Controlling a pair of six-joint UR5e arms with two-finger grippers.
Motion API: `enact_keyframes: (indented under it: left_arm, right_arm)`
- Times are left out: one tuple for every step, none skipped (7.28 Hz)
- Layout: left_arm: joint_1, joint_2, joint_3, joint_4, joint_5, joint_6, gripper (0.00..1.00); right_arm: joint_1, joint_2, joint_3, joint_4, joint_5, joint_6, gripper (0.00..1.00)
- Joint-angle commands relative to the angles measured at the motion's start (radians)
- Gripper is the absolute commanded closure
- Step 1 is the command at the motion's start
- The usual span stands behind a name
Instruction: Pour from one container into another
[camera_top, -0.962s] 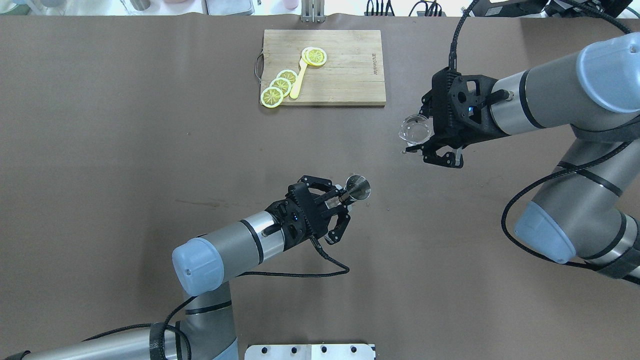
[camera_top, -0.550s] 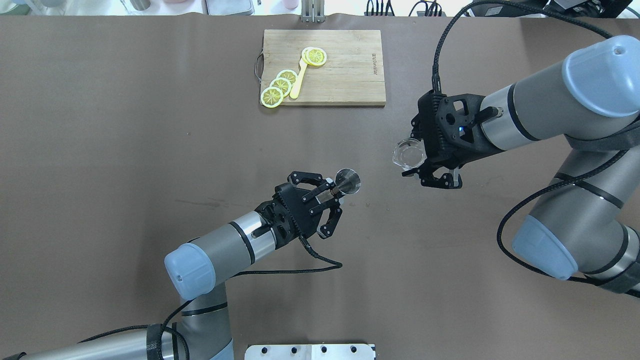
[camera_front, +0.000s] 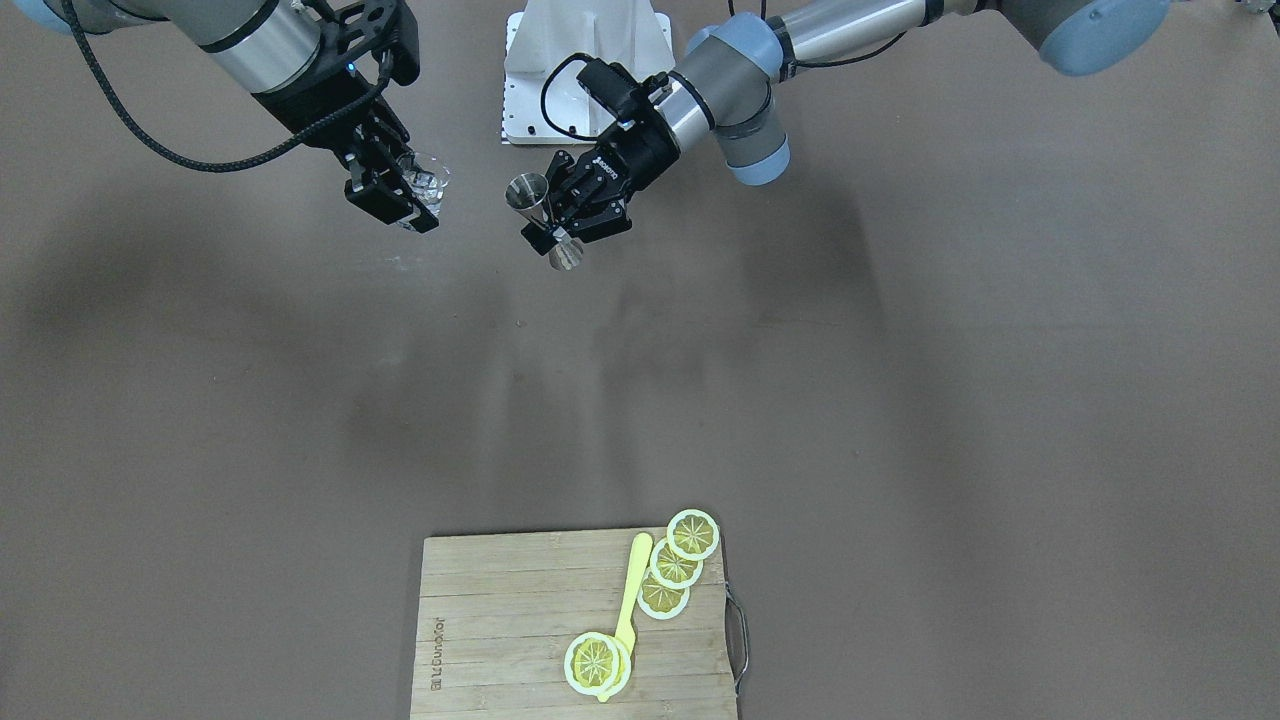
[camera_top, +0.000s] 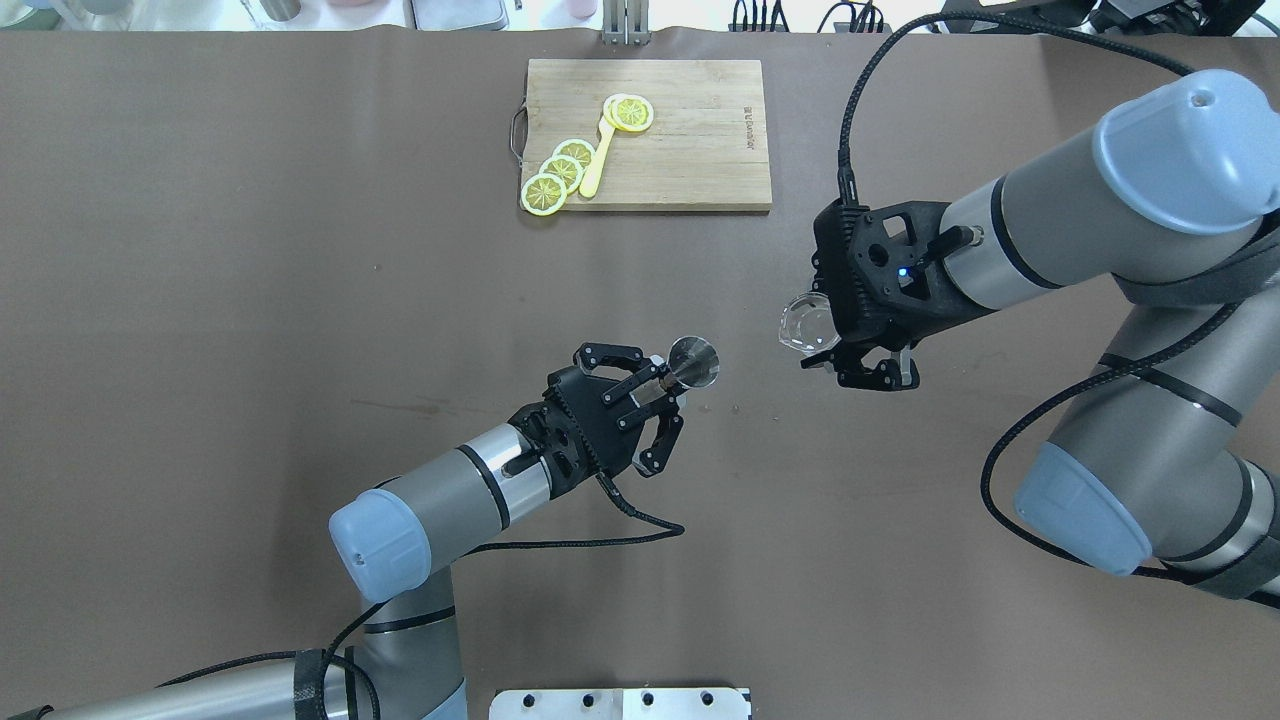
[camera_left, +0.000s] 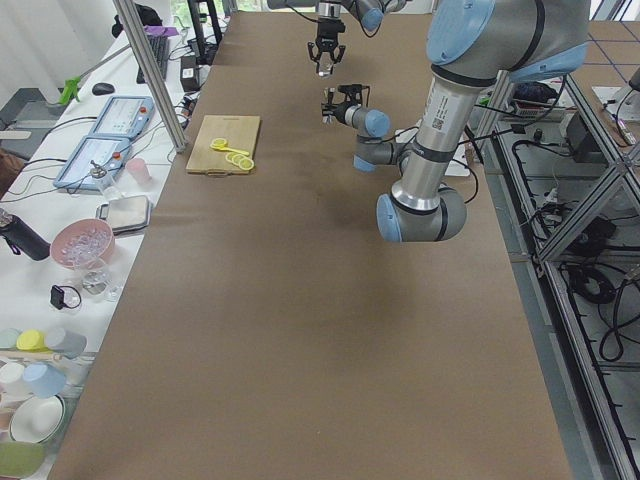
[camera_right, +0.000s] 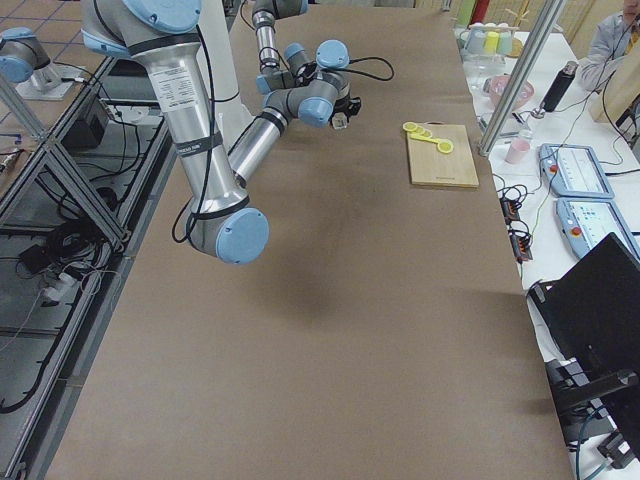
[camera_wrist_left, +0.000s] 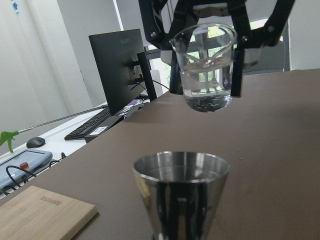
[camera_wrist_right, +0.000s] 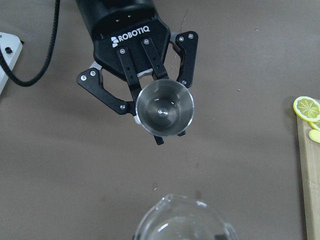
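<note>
The clear glass beaker (camera_top: 803, 325) hangs upright over the table with my right gripper (camera_top: 814, 338) shut on it. Clear liquid shows in the beaker (camera_wrist_left: 205, 65) in the left wrist view. The steel jigger (camera_top: 693, 362) is held upright by its narrow waist, with my left gripper (camera_top: 668, 384) shut on it. Seen from the right wrist, the jigger (camera_wrist_right: 165, 107) has its top cone open and shiny inside. In the front-facing view the beaker (camera_front: 426, 182) is a short gap to the left of the jigger (camera_front: 530, 195), slightly higher, and they do not touch.
A wooden cutting board (camera_top: 690, 150) with lemon slices (camera_top: 560, 172) and a yellow utensil lies at the far middle of the table. A white mounting plate (camera_top: 620, 703) sits at the near edge. The left arm's black cable (camera_top: 600, 545) loops over the brown tabletop.
My right gripper has carried the beaker left and nearer, closing on the jigger. My left gripper shifted the jigger slightly left at first, then held still.
</note>
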Motion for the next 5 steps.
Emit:
enact_keyframes:
  left_arm:
    - [0.007,-0.004,0.0,-0.001,0.0,0.0,1.0]
    - [0.007,-0.009,0.0,-0.001,-0.001,0.0,1.0]
    - [0.01,-0.009,0.0,-0.001,0.0,0.0,1.0]
    - [0.013,-0.01,0.002,-0.001,0.0,0.0,1.0]
    - [0.013,-0.015,0.005,0.001,0.0,0.0,1.0]
  right_arm:
    - [-0.008,0.034,-0.003,-0.054,-0.002,0.014,1.0]
    - [-0.011,0.043,-0.004,-0.06,-0.002,0.034,1.0]
    - [-0.023,0.044,-0.004,-0.06,-0.005,0.063,1.0]
    - [-0.029,0.055,-0.006,-0.076,-0.006,0.078,1.0]
    - [-0.031,0.067,-0.006,-0.1,-0.014,0.081,1.0]
